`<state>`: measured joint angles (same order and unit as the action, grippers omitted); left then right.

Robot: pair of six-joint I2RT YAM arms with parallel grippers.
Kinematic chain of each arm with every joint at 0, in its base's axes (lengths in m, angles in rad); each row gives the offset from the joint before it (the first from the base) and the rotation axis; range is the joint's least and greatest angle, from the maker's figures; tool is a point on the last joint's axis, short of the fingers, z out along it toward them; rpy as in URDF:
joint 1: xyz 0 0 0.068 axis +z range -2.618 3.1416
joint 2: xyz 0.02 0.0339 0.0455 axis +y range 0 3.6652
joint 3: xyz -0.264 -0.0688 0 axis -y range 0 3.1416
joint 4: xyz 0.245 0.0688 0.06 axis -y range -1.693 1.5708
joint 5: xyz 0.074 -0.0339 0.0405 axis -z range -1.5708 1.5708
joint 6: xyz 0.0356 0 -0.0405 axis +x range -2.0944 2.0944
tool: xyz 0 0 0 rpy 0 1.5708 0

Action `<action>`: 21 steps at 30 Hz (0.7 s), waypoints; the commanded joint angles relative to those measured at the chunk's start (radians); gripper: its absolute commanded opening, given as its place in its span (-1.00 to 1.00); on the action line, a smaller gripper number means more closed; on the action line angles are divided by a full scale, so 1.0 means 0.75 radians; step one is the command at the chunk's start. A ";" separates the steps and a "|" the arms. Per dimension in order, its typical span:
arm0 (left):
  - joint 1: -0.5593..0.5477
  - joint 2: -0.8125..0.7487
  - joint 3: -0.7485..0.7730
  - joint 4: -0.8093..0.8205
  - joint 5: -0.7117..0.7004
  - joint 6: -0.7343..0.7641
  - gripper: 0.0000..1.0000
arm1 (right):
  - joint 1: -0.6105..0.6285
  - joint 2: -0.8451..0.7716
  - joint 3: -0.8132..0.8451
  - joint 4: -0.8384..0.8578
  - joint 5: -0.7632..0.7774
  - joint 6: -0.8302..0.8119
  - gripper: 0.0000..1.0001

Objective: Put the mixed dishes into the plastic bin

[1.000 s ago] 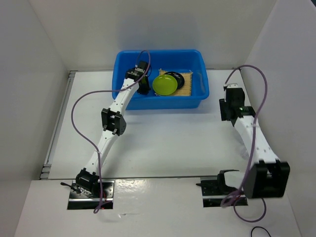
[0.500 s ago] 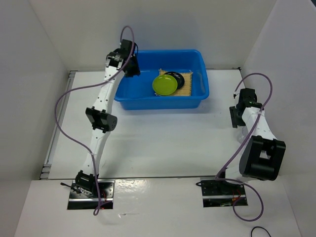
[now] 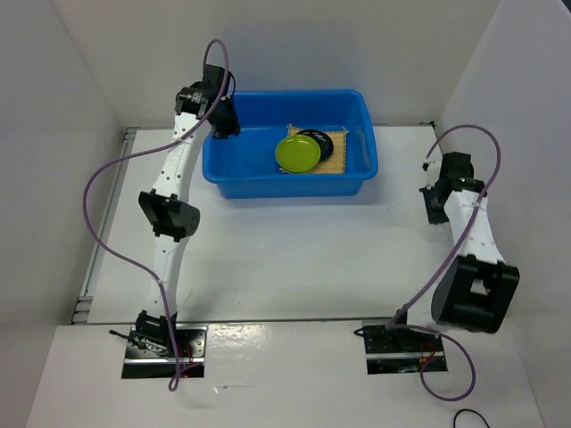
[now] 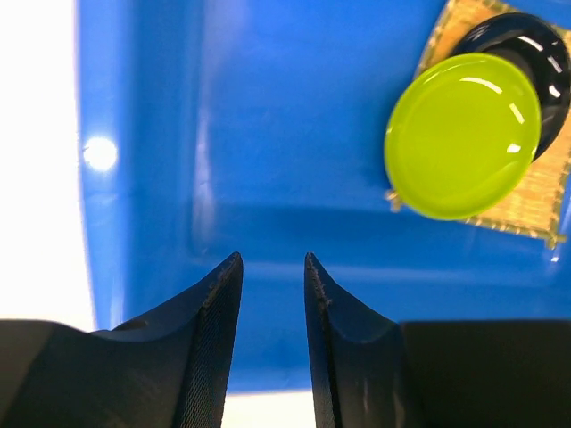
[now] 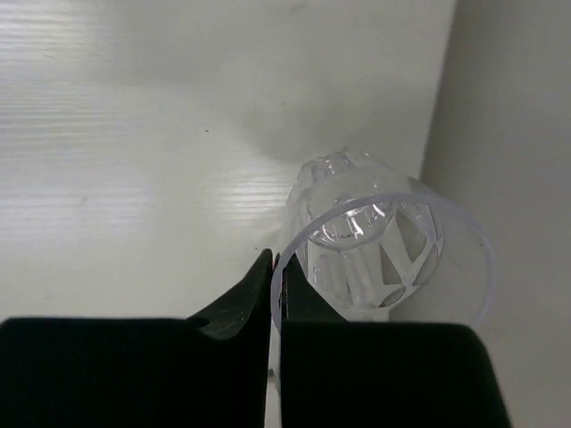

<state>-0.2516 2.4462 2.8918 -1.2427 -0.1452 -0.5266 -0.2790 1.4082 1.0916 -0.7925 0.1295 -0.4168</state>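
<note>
Pinching the clear cup by its rim: right gripper; left gripper slightly parted, empty. Blue bin lies beneath it.

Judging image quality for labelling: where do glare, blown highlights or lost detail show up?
Left wrist: table blown white, a glare spot on the blue bin, sheen on the lime-green plate. Right wrist: clear cup sharp-rimmed, claw fingers pure black. Top external: even light, soft shadows.

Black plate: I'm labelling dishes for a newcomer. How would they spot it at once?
Find the blue bin at the back. Inside, at its right end, lies a tan mat. The black plate rests on it, half hidden under the lime-green plate, and is the only dark dish.
</note>
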 commanded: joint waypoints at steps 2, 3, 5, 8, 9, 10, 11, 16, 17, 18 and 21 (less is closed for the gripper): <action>0.055 -0.324 -0.092 0.004 -0.019 0.080 -0.18 | 0.142 -0.309 0.342 -0.182 -0.085 -0.080 -1.00; 0.067 -0.393 -0.121 0.016 -0.031 0.093 -0.18 | 0.177 -0.355 0.395 -0.231 -0.085 -0.099 -1.00; 0.080 -0.459 -0.212 0.017 -0.084 0.117 -0.18 | 0.308 -0.370 0.563 -0.250 -0.099 -0.111 -1.00; 0.131 -0.598 -0.358 0.029 -0.091 0.129 -0.18 | 0.522 -0.354 0.786 -0.224 -0.134 -0.081 -1.00; 0.145 -0.674 -0.476 0.053 -0.091 0.117 -0.21 | 0.568 -0.319 0.847 -0.207 -0.166 -0.080 -1.00; 0.157 -0.713 -0.542 0.086 -0.103 0.117 -0.21 | 0.603 -0.210 1.008 -0.244 -0.219 -0.066 -1.00; 0.176 -0.756 -0.611 0.106 -0.148 0.103 -0.21 | 0.632 -0.138 1.104 -0.279 -0.370 -0.066 -1.00; 0.268 -1.109 -1.256 0.374 -0.105 0.117 0.13 | 0.683 0.434 1.730 -0.363 -0.651 -0.003 -1.00; 0.294 -1.207 -1.345 0.409 -0.105 0.117 0.22 | 0.697 0.506 1.790 -0.363 -0.621 -0.003 -1.00; 0.307 -1.251 -1.425 0.466 -0.087 0.117 0.35 | 0.740 0.576 1.900 -0.363 -0.590 -0.003 -1.00; 0.325 -1.365 -1.621 0.515 -0.105 0.132 0.45 | 0.854 0.838 2.113 -0.363 -0.455 -0.015 -1.00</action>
<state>-0.0166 1.4967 1.7683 -0.9775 -0.2241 -0.4469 0.2840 1.8866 2.5813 -0.9993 -0.2428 -0.4381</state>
